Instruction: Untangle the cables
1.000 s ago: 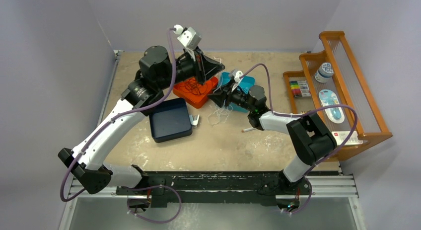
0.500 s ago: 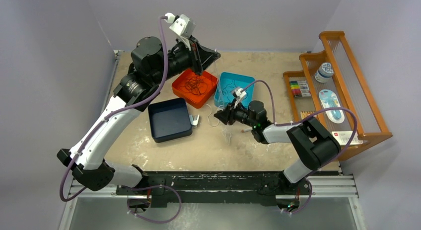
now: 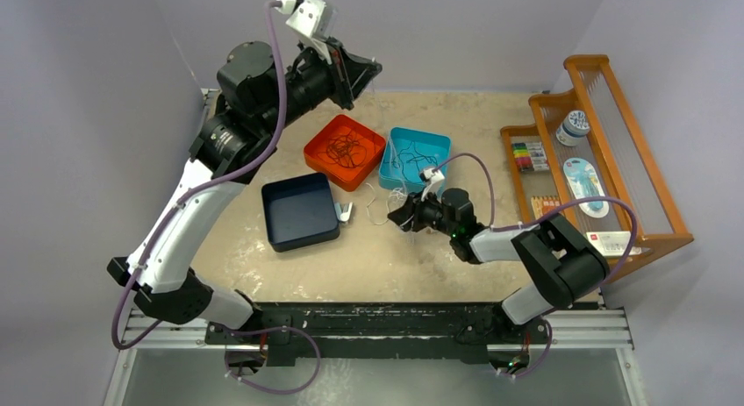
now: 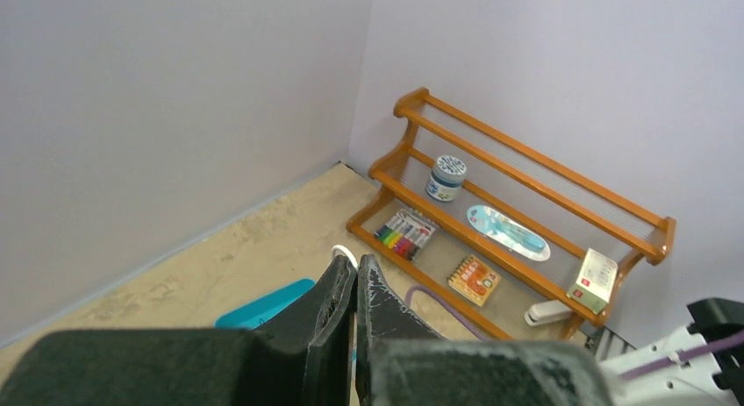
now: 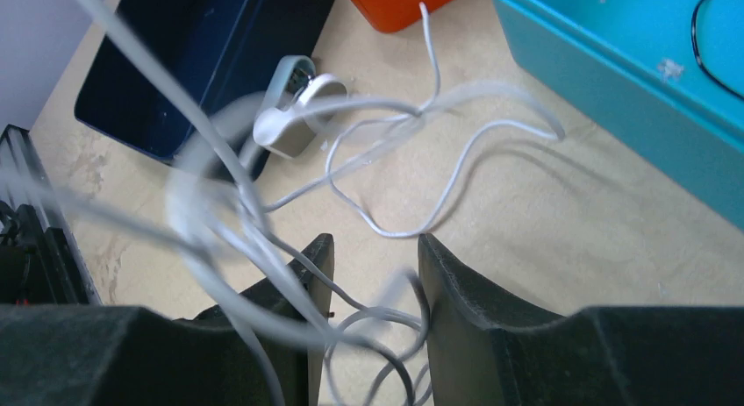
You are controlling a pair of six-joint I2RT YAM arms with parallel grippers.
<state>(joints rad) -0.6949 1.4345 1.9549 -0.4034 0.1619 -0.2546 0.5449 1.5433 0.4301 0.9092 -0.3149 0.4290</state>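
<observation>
Whitish-grey cable (image 5: pixel 456 174) is the thing nearest to the right gripper (image 5: pixel 375 248). Its loops begin right at the fingertips, and some strands run through the gap between the jaws, which stand part open and pinch nothing that I can see. From there the cable spreads forward over the table (image 5: pixel 561 274), with its widest loop crosswise to the fingers, toward a small metal clip (image 5: pixel 294 117) just beside the navy tray (image 5: pixel 175 64). Farther on, the orange tray (image 3: pixel 309 152) holds a bundle of dark cables (image 3: pixel 344 149), with the teal tray (image 5: pixel 614 134) beside it. The left gripper (image 3: pixel 367 70) hangs high over the far side, clenched; whether it nips a strand I cannot tell. The right arm is much the nearer, so I judge the next grasp is its own.
</observation>
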